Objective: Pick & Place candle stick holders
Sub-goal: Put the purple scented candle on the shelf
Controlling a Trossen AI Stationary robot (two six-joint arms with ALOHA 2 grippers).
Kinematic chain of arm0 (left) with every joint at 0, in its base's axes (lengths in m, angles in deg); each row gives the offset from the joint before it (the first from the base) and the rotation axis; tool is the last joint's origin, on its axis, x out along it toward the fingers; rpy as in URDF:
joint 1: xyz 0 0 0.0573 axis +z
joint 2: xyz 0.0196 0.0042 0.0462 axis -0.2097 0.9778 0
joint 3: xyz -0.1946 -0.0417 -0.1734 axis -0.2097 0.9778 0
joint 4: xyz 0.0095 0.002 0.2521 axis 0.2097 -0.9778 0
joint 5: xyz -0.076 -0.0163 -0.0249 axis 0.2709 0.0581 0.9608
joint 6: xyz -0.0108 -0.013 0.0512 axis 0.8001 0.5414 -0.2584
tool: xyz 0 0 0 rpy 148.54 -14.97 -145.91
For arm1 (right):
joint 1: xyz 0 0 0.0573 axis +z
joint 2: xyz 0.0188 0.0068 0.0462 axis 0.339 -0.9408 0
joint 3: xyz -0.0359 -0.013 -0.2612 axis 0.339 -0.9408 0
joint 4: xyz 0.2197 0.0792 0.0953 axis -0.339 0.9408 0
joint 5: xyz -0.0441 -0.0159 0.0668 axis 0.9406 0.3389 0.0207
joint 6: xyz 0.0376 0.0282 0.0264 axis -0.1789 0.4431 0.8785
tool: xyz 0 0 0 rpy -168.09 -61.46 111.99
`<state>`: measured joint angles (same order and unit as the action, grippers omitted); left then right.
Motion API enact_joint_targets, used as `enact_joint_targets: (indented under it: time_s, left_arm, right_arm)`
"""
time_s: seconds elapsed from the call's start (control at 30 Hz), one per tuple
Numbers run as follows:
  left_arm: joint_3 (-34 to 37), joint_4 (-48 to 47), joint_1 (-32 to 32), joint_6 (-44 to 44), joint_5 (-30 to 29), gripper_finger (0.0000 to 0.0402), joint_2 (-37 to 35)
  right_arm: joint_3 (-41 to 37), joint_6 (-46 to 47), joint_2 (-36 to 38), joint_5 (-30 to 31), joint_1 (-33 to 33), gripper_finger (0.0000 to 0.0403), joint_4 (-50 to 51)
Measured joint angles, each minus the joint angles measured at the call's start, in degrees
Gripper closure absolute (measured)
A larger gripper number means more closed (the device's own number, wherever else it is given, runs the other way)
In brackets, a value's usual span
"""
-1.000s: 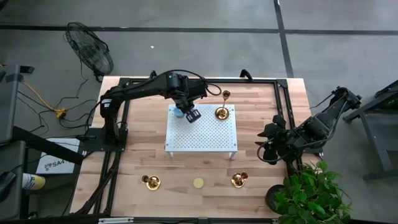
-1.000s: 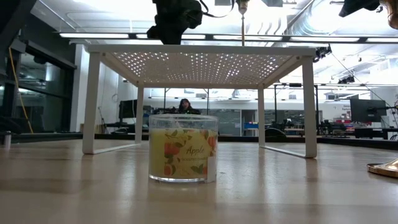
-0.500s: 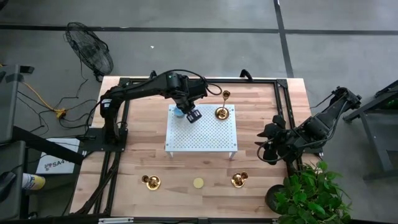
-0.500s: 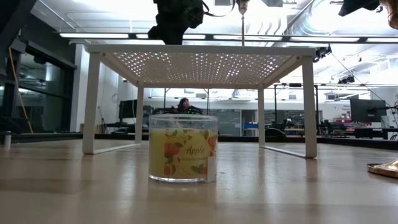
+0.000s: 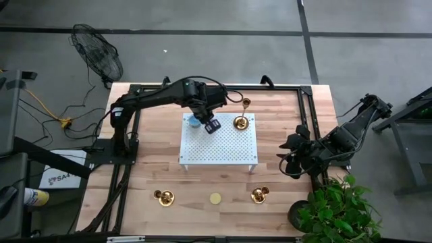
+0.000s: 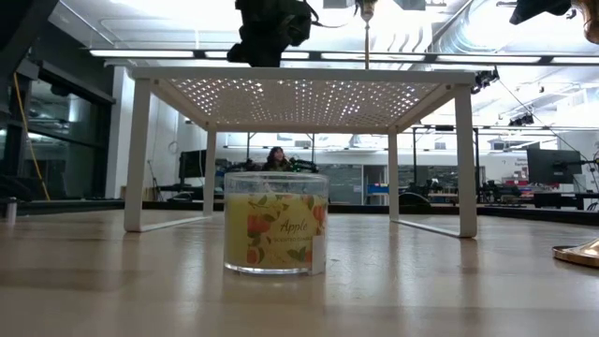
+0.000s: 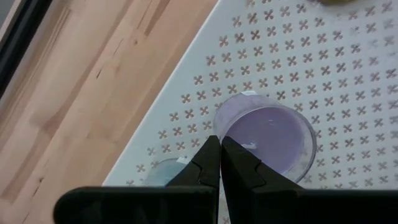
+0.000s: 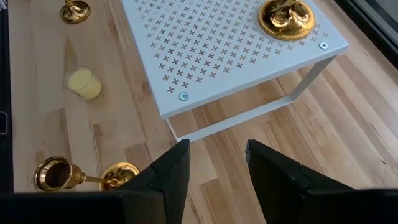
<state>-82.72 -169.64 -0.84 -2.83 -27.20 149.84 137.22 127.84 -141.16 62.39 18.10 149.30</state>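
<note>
One candle stick holder (image 5: 241,122) stands upright at the far right corner of the white perforated rack (image 5: 229,148). Two more stand upright on the tabletop (image 5: 297,108) at its near edge, a left one (image 5: 164,197) and a right one (image 5: 260,195), well apart. That makes three holders, none of them held. Over the last second only the left gripper (image 5: 211,126) has moved: it has crept slightly towards the holder on the rack, its jaws pressed shut on nothing above the purple candle (image 7: 267,140). No holder has shifted, so the task looks no further on. There are three candles: the purple one, a blue one (image 5: 194,122) just beside it, and a yellow one (image 5: 214,198) between the two tabletop holders. The right gripper (image 5: 289,162) waits off the rack's right side, jaws part open.
</note>
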Motion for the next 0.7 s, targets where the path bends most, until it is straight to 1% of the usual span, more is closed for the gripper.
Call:
enact_joint_targets:
  time_s: [0.13,0.47,0.7]
  left_arm:
    - [-0.11,0.51,-0.02,-0.31,0.12,0.0401,0.36]
    - [0.02,-3.26,-0.02,0.32,-0.89,0.0401,0.55]
    - [0.02,-3.14,-0.02,0.28,-0.94,0.0398,0.55]
  right_arm:
    - [0.0,-0.16,-0.01,0.0,0.0,0.0249,-0.02]
    - [0.0,0.14,-0.02,-0.02,0.02,0.0249,-0.28]
    - [0.0,0.22,-0.01,-0.22,0.02,0.0249,-0.3]
